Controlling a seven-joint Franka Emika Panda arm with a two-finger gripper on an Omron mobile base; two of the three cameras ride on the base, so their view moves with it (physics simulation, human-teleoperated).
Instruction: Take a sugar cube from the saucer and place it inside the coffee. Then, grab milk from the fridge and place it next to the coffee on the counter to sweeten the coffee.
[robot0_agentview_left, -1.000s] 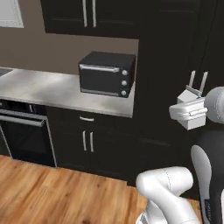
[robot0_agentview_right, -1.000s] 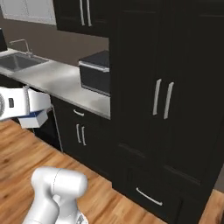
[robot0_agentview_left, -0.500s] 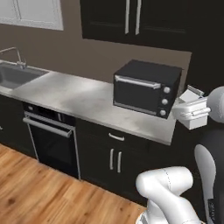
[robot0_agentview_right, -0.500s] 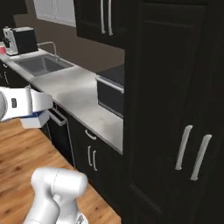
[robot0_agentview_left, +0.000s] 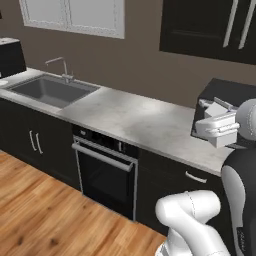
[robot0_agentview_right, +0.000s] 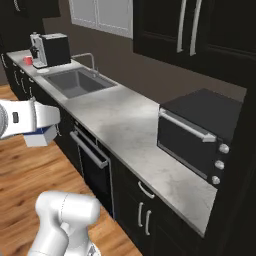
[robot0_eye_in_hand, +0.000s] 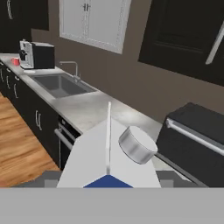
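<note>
One gable-topped white milk (robot0_eye_in_hand: 107, 162) carton sits clamped in the gripper (robot0_eye_in_hand: 107, 186) over the floor in front of the veined marble counter (robot0_eye_in_hand: 94, 109).

I'm looking at a home kitchen, rendered: marble counter (robot0_agentview_right: 125, 130) over black cabinets (robot0_agentview_left: 30, 142) w/ silver bar handles, built-in oven (robot0_agentview_left: 106, 172) under it, wood floor (robot0_agentview_left: 45, 220). Sink (robot0_agentview_right: 77, 82) w/ tap sits below a white-framed window (robot0_agentview_left: 75, 15); coffee machine (robot0_agentview_right: 50, 49) at the far end w/ the red coffee (robot0_agentview_right: 28, 60) mug beside it. Black toaster oven (robot0_agentview_right: 200, 137) on the counter nearer me.
</note>
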